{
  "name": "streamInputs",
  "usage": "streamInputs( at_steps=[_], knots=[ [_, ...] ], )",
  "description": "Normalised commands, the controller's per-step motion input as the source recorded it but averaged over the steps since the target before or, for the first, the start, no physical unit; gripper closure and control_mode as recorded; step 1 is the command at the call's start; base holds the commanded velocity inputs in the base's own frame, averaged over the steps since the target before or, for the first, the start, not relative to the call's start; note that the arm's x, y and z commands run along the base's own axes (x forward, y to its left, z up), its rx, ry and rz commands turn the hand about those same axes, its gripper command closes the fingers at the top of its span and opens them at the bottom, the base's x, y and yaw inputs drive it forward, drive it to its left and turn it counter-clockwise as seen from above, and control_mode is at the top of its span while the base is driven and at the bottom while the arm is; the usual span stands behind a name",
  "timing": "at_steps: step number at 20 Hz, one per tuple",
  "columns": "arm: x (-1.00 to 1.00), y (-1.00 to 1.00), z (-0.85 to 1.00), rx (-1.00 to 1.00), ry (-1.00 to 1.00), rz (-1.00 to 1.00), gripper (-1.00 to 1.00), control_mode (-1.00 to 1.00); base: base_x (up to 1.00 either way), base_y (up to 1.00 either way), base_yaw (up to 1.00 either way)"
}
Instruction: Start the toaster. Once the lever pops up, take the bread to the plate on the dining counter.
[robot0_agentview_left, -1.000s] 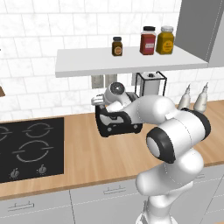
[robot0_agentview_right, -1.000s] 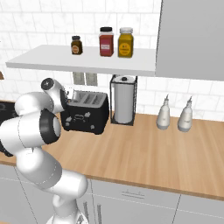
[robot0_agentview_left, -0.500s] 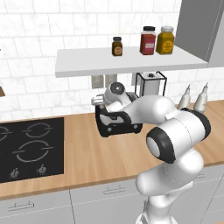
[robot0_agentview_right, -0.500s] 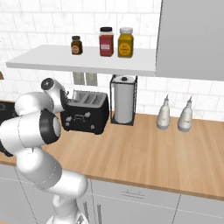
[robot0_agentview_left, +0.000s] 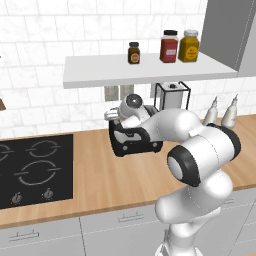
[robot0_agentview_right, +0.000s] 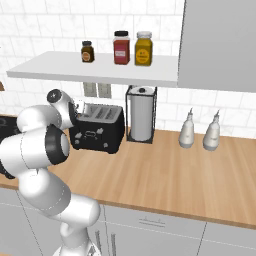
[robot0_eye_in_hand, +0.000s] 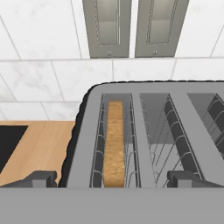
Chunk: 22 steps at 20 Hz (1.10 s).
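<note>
Looking down through my gripper (robot0_eye_in_hand: 112, 178), jaws spread wide and holding nothing, I see it poised over the toaster (robot0_eye_in_hand: 148, 135), the bread (robot0_eye_in_hand: 114, 142) sunk in its leftmost slot, by the tiled wall (robot0_eye_in_hand: 43, 70).

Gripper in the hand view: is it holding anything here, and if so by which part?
Nothing is held. The gripper is open above the toaster, its fingertips apart either side of the slot where the bread sits, untouched.

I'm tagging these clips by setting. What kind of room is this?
A kitchen, rendered rather than real: a toaster with bread in a slot, a black hob set into the wood counter, spice jars on a shelf.
</note>
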Motion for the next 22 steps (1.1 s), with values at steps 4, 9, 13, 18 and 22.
streamInputs(
  at_steps=[4, 9, 13, 18, 22],
  knots=[
    [0.00, 0.00, 0.00, 0.00, 0.00, 0.00, -1.00, -1.00, 0.00, 0.00, 0.00],
    [0.00, 0.00, 0.00, 0.00, 0.00, 0.00, -1.00, -1.00, 0.00, 0.00, 0.00],
    [0.00, 0.00, 0.00, 0.00, 0.00, 0.00, -1.00, -1.00, 0.00, 0.00, 0.00],
    [0.00, 0.00, 0.00, 0.00, 0.00, 0.00, -1.00, -1.00, 0.00, 0.00, 0.00],
    [0.00, 0.00, 0.00, 0.00, 0.00, 0.00, -1.00, -1.00, 0.00, 0.00, 0.00]
  ],
)
